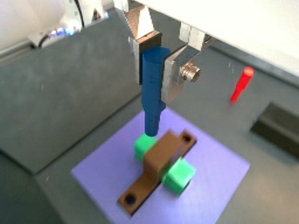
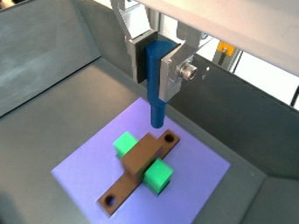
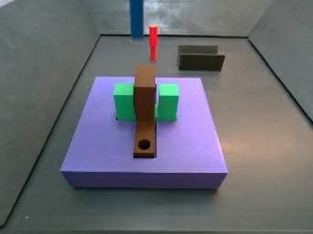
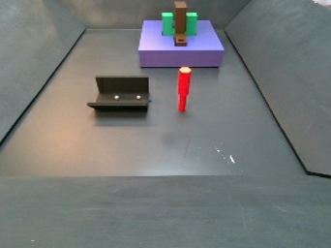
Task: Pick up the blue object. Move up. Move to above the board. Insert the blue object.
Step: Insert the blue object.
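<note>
My gripper (image 1: 156, 79) is shut on the blue object (image 1: 152, 109), a plain blue peg held upright between the silver fingers; both also show in a wrist view, the gripper (image 2: 156, 79) and the peg (image 2: 156, 105). The peg hangs in the air above the board (image 1: 158, 166), over its raised middle by the green block (image 1: 176, 175), without touching it. The brown board (image 2: 138, 166) passes through the green block (image 2: 156, 179), with a small hole (image 2: 167, 138) at each end. In a side view only the peg (image 3: 134, 18) shows, behind the board (image 3: 145, 105).
The board and block rest on a large purple slab (image 3: 146, 160). A red peg (image 4: 184, 89) stands upright on the grey floor. The dark fixture (image 4: 120, 94) stands beside it. Grey walls enclose the floor.
</note>
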